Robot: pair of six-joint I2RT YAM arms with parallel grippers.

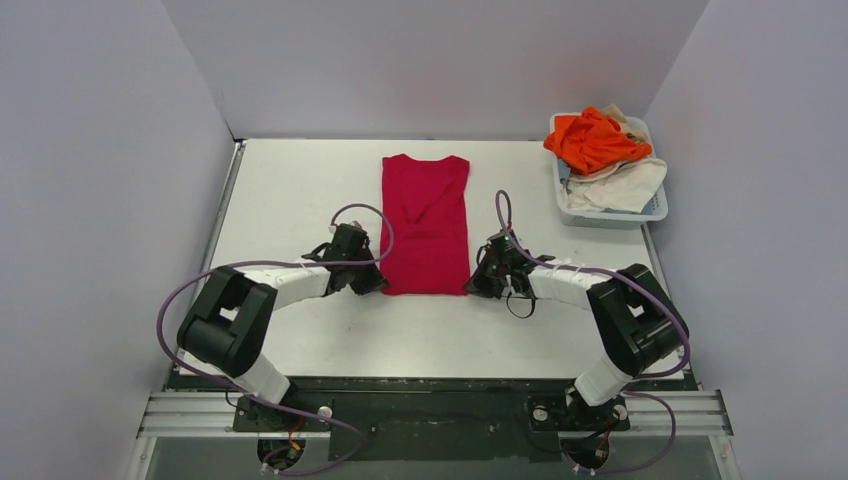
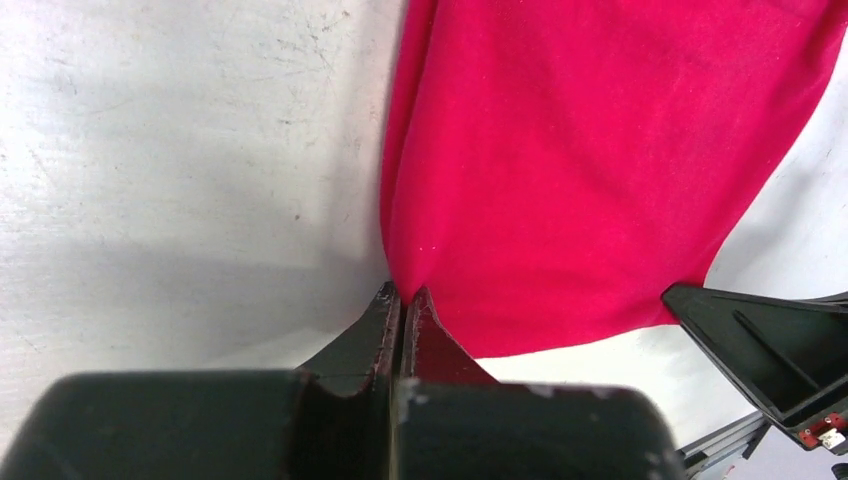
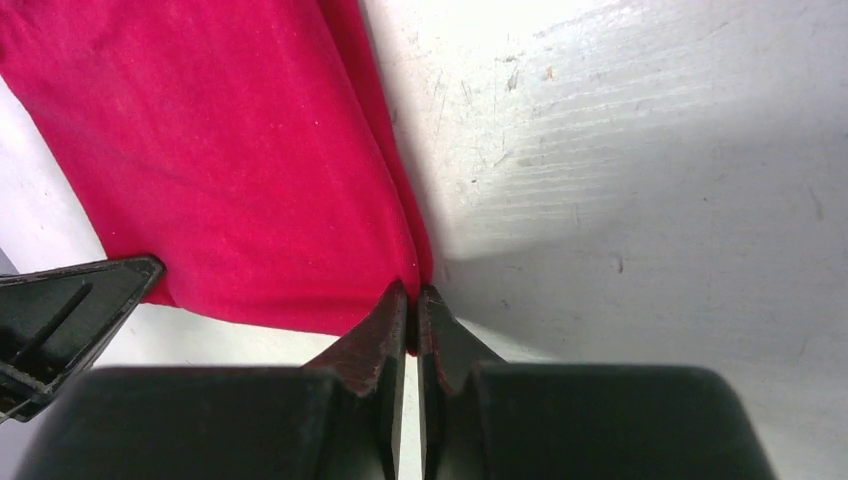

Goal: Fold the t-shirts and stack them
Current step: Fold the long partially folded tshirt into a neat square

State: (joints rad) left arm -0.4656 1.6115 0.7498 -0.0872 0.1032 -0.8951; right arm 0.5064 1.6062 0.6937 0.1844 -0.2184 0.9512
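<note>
The crimson red t-shirt (image 1: pixel 425 222) lies on the table as a long narrow strip, sleeves folded in, collar at the far end. My left gripper (image 1: pixel 377 283) is shut on its near left corner; in the left wrist view the gripper (image 2: pixel 402 295) pinches the cloth (image 2: pixel 600 170). My right gripper (image 1: pixel 473 284) is shut on the near right corner; in the right wrist view the gripper (image 3: pixel 413 292) pinches the cloth (image 3: pixel 230 170). The orange t-shirt (image 1: pixel 592 139) and the cream-white t-shirt (image 1: pixel 625 185) lie crumpled in the basket.
A white plastic basket (image 1: pixel 612 214) stands at the far right of the white table (image 1: pixel 290 190). Grey walls close in the left, back and right sides. The other arm's finger shows in each wrist view (image 2: pixel 770 360) (image 3: pixel 60 310).
</note>
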